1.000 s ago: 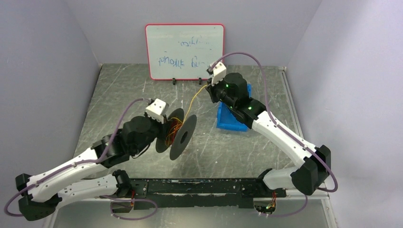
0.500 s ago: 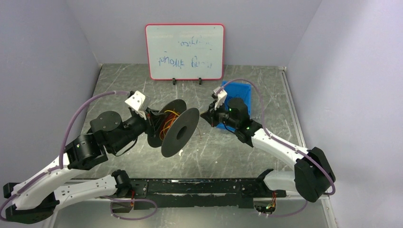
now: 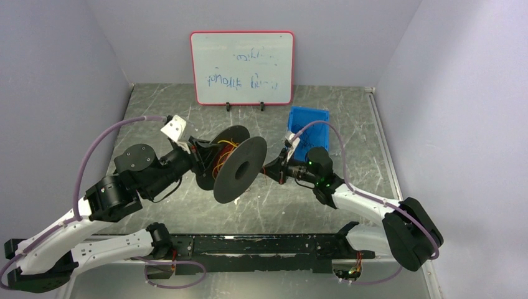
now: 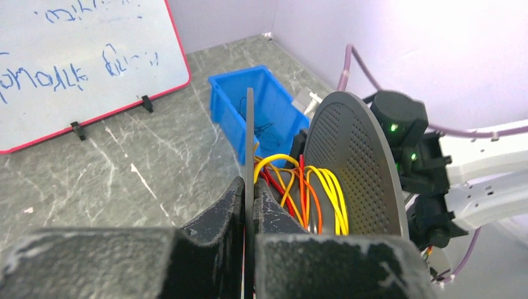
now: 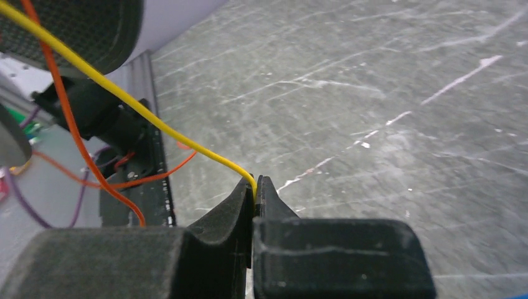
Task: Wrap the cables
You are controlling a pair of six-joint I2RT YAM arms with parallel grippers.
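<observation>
A black spool (image 3: 240, 169) with two round discs hangs above the table's middle. My left gripper (image 3: 198, 149) is shut on the rim of its rear disc (image 4: 249, 124), which sits edge-on between the fingers (image 4: 249, 187). Thin yellow, orange and red cables (image 4: 311, 193) loop loosely round the hub, in front of the perforated disc (image 4: 355, 168). My right gripper (image 3: 269, 169) is just right of the spool, low over the table. It is shut (image 5: 255, 185) on a yellow cable (image 5: 155, 118) that runs up-left to the spool (image 5: 68, 25). An orange cable (image 5: 68, 131) hangs loose beside it.
A blue bin (image 3: 309, 121) stands at the back right, behind my right arm; it also shows in the left wrist view (image 4: 249, 106). A red-framed whiteboard (image 3: 241, 67) stands at the back wall. A black rail (image 3: 261, 244) runs along the near edge.
My right gripper has come forward and left from near the whiteboard, down beside the spool, still holding the yellow cable. My left arm has raised and turned the spool, shifting it slightly right.
</observation>
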